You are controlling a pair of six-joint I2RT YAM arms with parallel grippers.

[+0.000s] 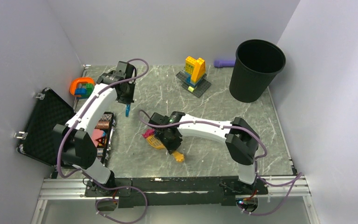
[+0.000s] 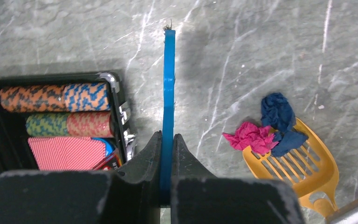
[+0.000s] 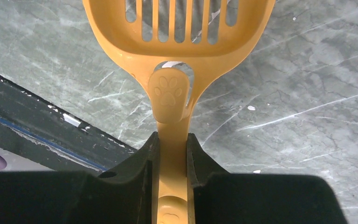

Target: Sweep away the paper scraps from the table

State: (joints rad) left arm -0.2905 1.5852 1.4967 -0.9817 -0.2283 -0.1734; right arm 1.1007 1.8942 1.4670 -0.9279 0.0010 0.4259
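Observation:
A magenta paper scrap [image 2: 251,136] and a dark blue paper scrap [image 2: 278,112] lie at the front lip of a yellow slotted scoop [image 2: 303,163], partly on it, on the grey marble table [image 1: 242,121]. From above only the magenta scrap [image 1: 148,134] shows beside the scoop [image 1: 157,142]. My right gripper [image 3: 171,136] is shut on the scoop's handle [image 3: 171,121]. My left gripper [image 2: 168,136] is shut on a thin blue brush [image 2: 169,84], which points down at the table left of the scraps. Seen from above, the left gripper [image 1: 127,103] hovers at the table's left side.
A black bin [image 1: 256,70] stands at the back right, with a purple object [image 1: 223,62] beside it. A yellow-blue brick build [image 1: 194,72] sits at the back middle. Orange and blue toys [image 1: 81,86], an open black case [image 1: 46,126] and a box of patterned rolls [image 2: 56,112] lie at the left.

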